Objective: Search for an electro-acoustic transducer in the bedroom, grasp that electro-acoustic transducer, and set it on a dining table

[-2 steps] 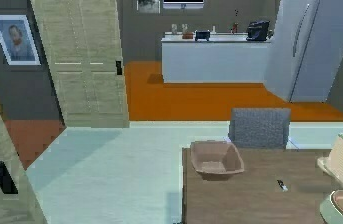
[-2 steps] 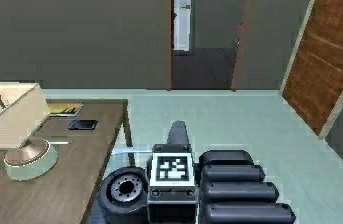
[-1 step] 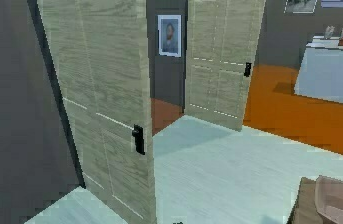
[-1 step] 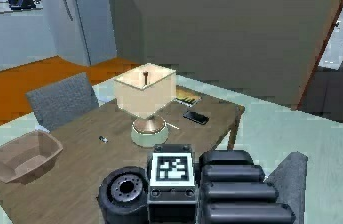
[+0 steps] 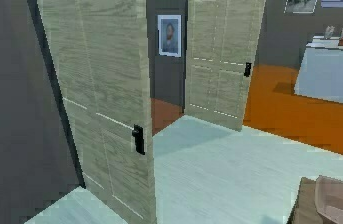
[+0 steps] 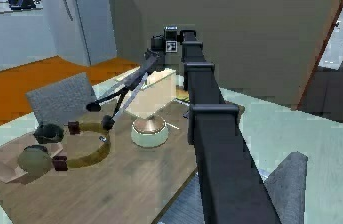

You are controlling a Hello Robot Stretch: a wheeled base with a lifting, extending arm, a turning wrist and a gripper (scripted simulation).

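In the arm side view my arm (image 6: 216, 125) reaches out over a brown wooden table (image 6: 129, 185). My gripper (image 6: 97, 115) points down toward the table's left part, its thin fingers (image 6: 119, 95) above a tan curved band with dark round ends (image 6: 74, 150). That band lies on the tabletop beside a dark green round piece (image 6: 34, 157). Things lie on the table behind the gripper's far end, so I cannot tell whether it holds anything.
A metal bowl (image 6: 149, 131), a pale box (image 6: 165, 95) and a shallow tray (image 6: 4, 168) share the table; a grey chair (image 6: 59, 98) stands behind it. The forward view has an open wooden door (image 5: 104, 100), a framed picture (image 5: 169, 35), orange floor (image 5: 299, 110) and a white counter (image 5: 331, 72).
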